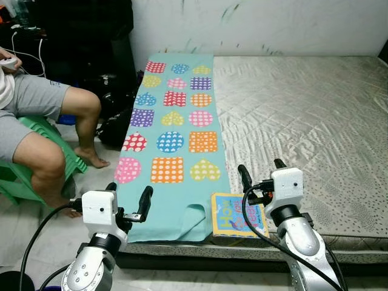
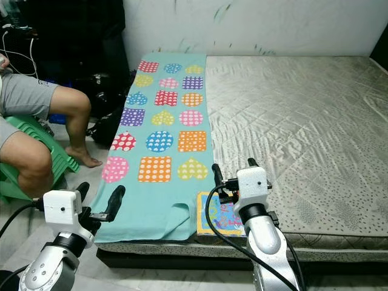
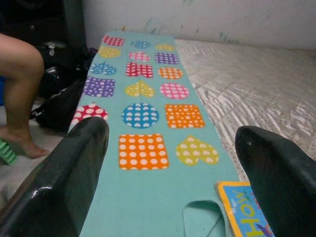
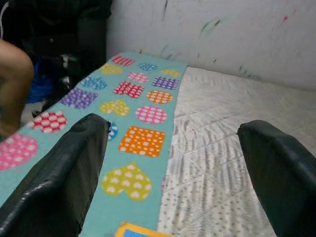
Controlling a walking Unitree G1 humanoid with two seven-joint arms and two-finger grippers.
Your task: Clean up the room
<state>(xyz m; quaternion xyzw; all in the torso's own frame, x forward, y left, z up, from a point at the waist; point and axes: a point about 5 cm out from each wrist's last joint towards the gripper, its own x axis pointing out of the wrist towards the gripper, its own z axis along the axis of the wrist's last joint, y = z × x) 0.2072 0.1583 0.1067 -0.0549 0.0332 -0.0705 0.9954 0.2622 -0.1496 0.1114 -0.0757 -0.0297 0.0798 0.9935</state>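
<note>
Two grippers hang well above the near edge of a mattress (image 1: 303, 115) that lies on the floor against a white wall. The left gripper (image 1: 128, 200) hovers just off the mattress's front left corner, above the floor, its black fingers spread wide apart and holding nothing. The right gripper (image 1: 262, 174) sits over the front edge of the mattress, its fingers likewise parted and empty. A long turquoise cloth (image 1: 173, 139), printed with dotted hearts, squares and circles in many colours, runs along the left side of the mattress from the wall to the near edge, where its front hem is folded up into a small flap. Just beside that flap, at the mattress's near edge, lies a children's book (image 1: 233, 216) with a yellow-bordered blue cover, partly hidden behind the right gripper's wrist and cable. To the left of the mattress a person (image 1: 36, 115) in grey shorts sits on a green plastic stool (image 1: 21, 182), bare feet on the floor. Dark bags (image 1: 112, 103) sit between that person and the mattress.
</note>
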